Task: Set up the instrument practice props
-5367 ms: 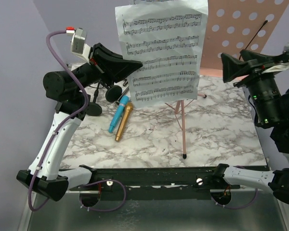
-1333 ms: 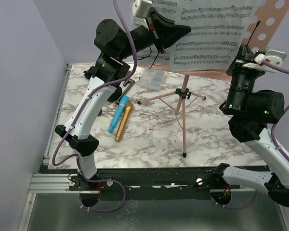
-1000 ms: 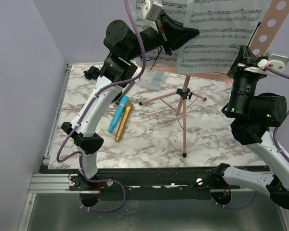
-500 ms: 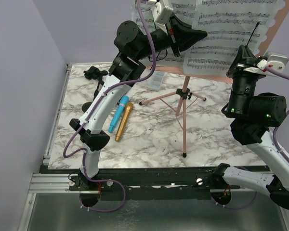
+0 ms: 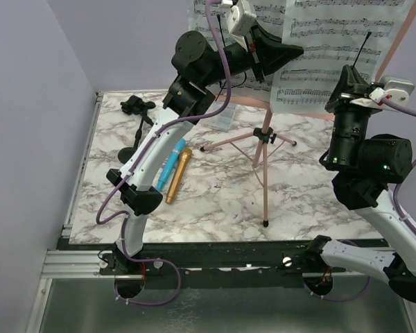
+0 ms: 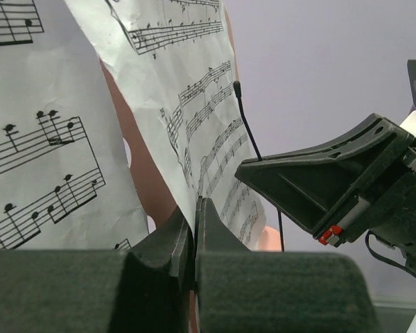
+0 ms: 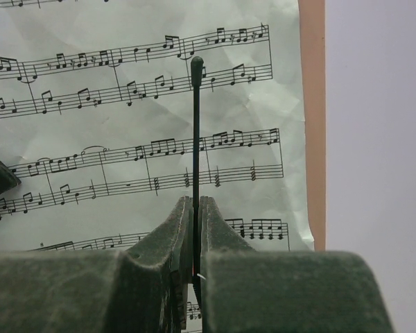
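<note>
While left gripper pinches sheet edge, I see right gripper clamped on upright rod, sheet just behind it.

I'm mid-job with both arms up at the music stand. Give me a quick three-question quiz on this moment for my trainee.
1. True or false: the right fingers are shut on a thin black rod.
2. Where are the blue microphone and the gold microphone? A) lying side by side on the table; B) standing upright in holders; C) held up by an arm.
3. Fill in: the left fingers pinch the edge of a ___.
Key: 1 true; 2 A; 3 music page.
</note>
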Action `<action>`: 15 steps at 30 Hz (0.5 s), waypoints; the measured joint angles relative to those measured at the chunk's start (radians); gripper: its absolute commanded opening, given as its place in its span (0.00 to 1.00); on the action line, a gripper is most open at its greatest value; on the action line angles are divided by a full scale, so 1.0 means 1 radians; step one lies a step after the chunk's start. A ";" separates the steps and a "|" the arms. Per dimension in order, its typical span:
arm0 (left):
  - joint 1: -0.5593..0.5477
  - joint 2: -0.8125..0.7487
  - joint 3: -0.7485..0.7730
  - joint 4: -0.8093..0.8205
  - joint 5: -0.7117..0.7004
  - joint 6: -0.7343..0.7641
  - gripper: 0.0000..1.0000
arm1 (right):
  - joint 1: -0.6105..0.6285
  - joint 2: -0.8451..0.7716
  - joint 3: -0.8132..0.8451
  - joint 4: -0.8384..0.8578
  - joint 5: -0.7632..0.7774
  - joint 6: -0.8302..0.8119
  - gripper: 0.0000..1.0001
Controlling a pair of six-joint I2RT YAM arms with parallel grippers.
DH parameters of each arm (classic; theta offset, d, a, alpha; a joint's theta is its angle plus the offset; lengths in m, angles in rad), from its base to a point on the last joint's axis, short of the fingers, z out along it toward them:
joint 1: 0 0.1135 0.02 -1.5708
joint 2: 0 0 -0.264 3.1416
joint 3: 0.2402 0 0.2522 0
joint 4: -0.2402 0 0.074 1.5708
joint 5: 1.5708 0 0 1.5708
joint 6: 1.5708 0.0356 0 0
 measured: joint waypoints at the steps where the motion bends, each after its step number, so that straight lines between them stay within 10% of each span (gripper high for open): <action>1: -0.001 0.002 0.002 0.000 0.000 0.000 0.00 | 0.000 -0.001 0.000 -0.002 -0.001 0.000 0.00; 15: -0.008 0.010 0.026 0.000 -0.024 0.001 0.23 | 0.000 -0.008 0.000 -0.016 -0.010 0.009 0.20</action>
